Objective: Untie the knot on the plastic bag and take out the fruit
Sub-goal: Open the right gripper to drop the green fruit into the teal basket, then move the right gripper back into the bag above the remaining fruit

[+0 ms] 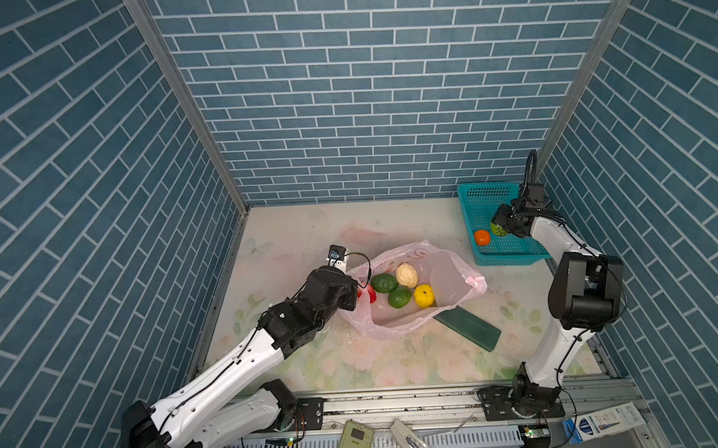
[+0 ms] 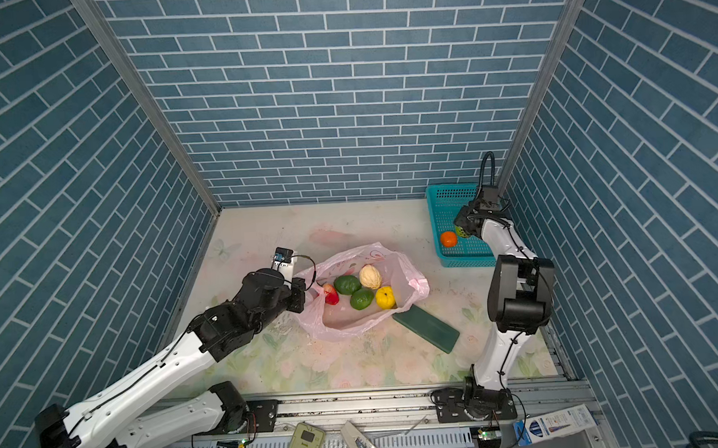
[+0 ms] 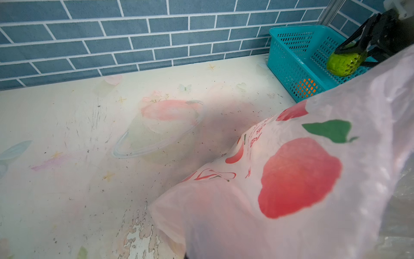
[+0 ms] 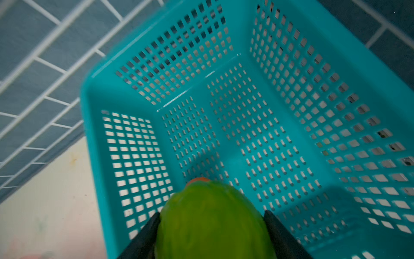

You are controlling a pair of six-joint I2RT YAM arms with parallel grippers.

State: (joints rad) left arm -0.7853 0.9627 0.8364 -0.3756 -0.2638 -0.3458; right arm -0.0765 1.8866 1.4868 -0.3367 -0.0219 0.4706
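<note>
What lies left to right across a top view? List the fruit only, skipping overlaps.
In the plastic bag: red fruit → two dark green fruits → cream fruit → yellow fruit; in the basket, orange fruit → speckled green fruit in the right tool.

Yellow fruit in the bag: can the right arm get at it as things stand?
Probably not yet: the right gripper is full, holding a green fruit over the basket. Otherwise the way looks free: the plastic bag gapes open and the yellow fruit lies uncovered.
</note>
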